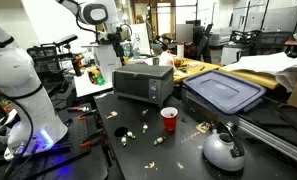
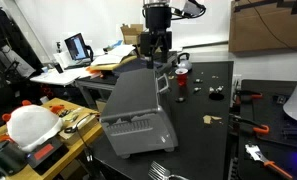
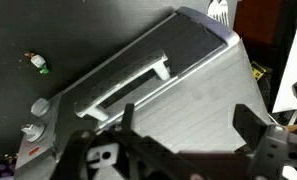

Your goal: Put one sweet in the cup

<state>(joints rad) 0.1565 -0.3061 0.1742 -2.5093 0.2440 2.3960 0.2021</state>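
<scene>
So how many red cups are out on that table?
1. The red cup stands on the black table, between the grey toaster oven and the silver kettle. Another could be hidden behind the oven.

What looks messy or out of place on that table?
Small sweets lie scattered loose over the table around the cup, like a spill. The cup, toaster oven and kettle all stand upright; nothing looks damaged.

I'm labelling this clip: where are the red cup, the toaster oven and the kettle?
red cup (image 1: 169, 123), exterior view, red side wall.
toaster oven (image 1: 138, 87), exterior view, front door.
kettle (image 1: 223, 152), exterior view, rounded body.
</scene>
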